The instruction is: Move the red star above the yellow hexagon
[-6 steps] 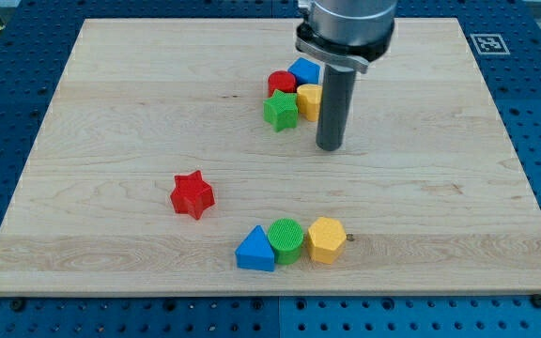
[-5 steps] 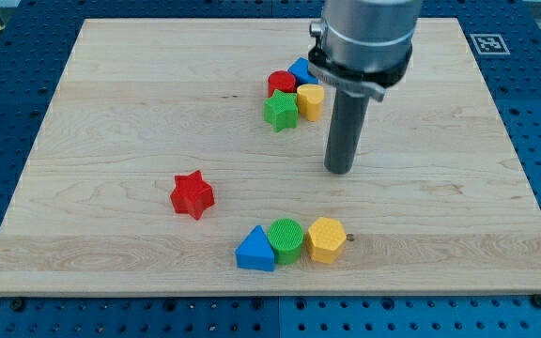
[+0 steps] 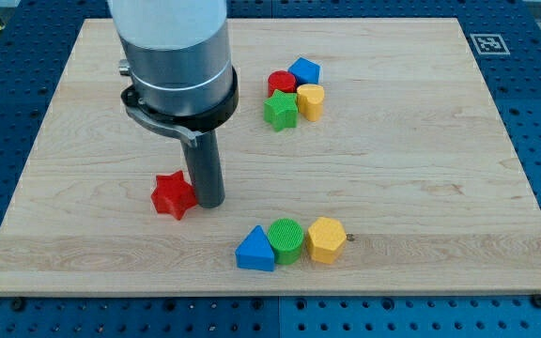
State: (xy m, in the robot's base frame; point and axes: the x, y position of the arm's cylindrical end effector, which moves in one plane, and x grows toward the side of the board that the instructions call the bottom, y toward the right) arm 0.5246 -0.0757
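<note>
The red star (image 3: 171, 194) lies left of the board's middle. My tip (image 3: 208, 202) stands on the board right against the star's right side. The yellow hexagon (image 3: 326, 239) sits near the view's bottom, right of centre, at the right end of a row with a green cylinder (image 3: 286, 240) and a blue triangle (image 3: 255, 251). The star is well to the left of the hexagon and a little higher in the view.
A cluster sits near the view's top centre: a red cylinder (image 3: 282, 83), a blue block (image 3: 304, 70), a green star (image 3: 281, 110) and a small yellow block (image 3: 310, 99). The wooden board (image 3: 440, 169) rests on a blue perforated table.
My tip has swept from right of the top cluster down and left to the red star. The star has shifted a little to the left. The other blocks have not moved.
</note>
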